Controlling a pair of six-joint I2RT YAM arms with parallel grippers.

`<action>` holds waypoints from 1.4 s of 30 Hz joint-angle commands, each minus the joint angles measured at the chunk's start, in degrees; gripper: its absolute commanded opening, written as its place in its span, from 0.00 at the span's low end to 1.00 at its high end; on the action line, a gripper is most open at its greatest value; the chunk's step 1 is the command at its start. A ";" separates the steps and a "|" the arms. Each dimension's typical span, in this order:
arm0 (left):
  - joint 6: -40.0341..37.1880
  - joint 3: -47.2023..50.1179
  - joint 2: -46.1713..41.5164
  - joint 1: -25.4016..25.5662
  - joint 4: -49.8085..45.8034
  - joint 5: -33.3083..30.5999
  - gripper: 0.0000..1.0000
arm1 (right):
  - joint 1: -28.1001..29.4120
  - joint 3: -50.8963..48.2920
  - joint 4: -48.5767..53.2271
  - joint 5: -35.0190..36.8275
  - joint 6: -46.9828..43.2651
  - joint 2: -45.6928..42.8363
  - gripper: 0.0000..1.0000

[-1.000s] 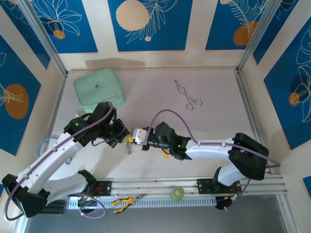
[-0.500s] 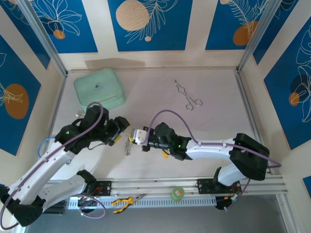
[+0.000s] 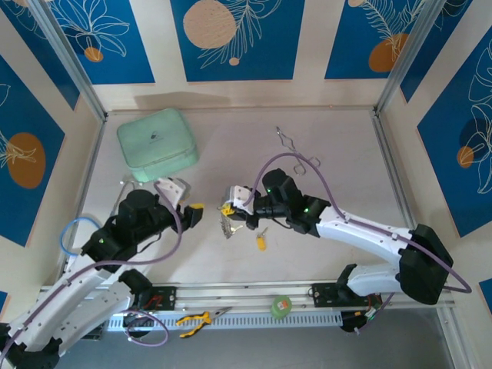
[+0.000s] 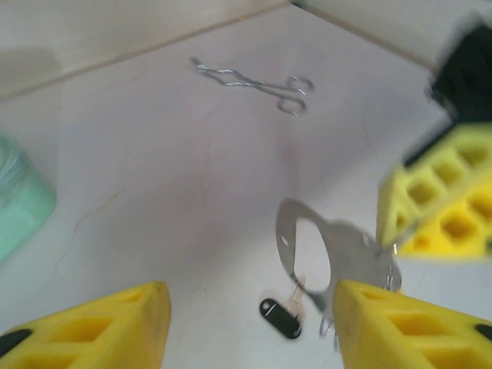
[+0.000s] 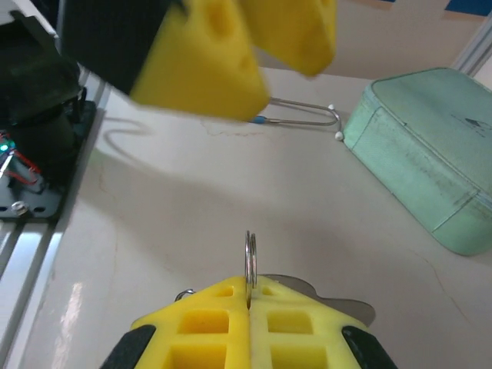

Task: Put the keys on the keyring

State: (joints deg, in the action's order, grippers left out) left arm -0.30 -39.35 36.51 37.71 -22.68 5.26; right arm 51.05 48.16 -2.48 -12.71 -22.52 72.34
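Note:
My right gripper [image 5: 249, 288] is shut on the keyring [image 5: 249, 254], whose thin double loop stands edge-on above the yellow pads. In the top view that gripper [image 3: 232, 205] holds it above mid-table, and a flat silvery tag [image 3: 228, 226] dangles below. The left wrist view shows the tag [image 4: 338, 261] close ahead, with the black-headed key [image 4: 280, 317] just under it. I cannot tell whether that key hangs from the ring. The yellow-headed key [image 3: 261, 244] lies on the table under the right arm. My left gripper [image 3: 191, 208] is open and holds nothing, a short way left of the ring.
A mint-green case [image 3: 157, 144] sits at the back left. Silver forceps [image 3: 301, 157] lie at the back, partly behind the right arm's cable. A blue stethoscope tube [image 3: 73, 231] loops at the left edge. Yellow pliers [image 3: 196, 318] and a green tape roll [image 3: 282, 306] rest on the front rail.
The left gripper let go, opened and drew back to the left. The right gripper moved a little to the right with the keyring.

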 commanded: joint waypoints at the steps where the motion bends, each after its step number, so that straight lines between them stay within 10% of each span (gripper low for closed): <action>1: -22.37 1.90 -0.08 -0.19 4.17 13.72 0.53 | -0.31 3.72 10.36 -6.84 -3.34 -1.07 0.00; 10: -26.47 7.48 1.26 -0.21 11.66 25.16 0.45 | 0.31 10.45 21.54 -5.82 -7.84 0.45 0.00; 35: -27.72 8.12 4.09 -0.23 10.91 28.94 0.23 | 5.11 15.63 25.80 0.41 -13.83 4.59 0.00; 42: -28.80 7.65 4.80 -0.22 10.37 29.92 0.00 | 5.29 14.30 22.79 -0.13 -12.09 3.42 0.01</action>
State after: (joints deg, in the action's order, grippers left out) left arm -27.55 -30.65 40.86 37.74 -10.09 33.23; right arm 55.83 61.76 23.97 -10.90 -35.55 76.84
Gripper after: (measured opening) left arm 0.069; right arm 0.045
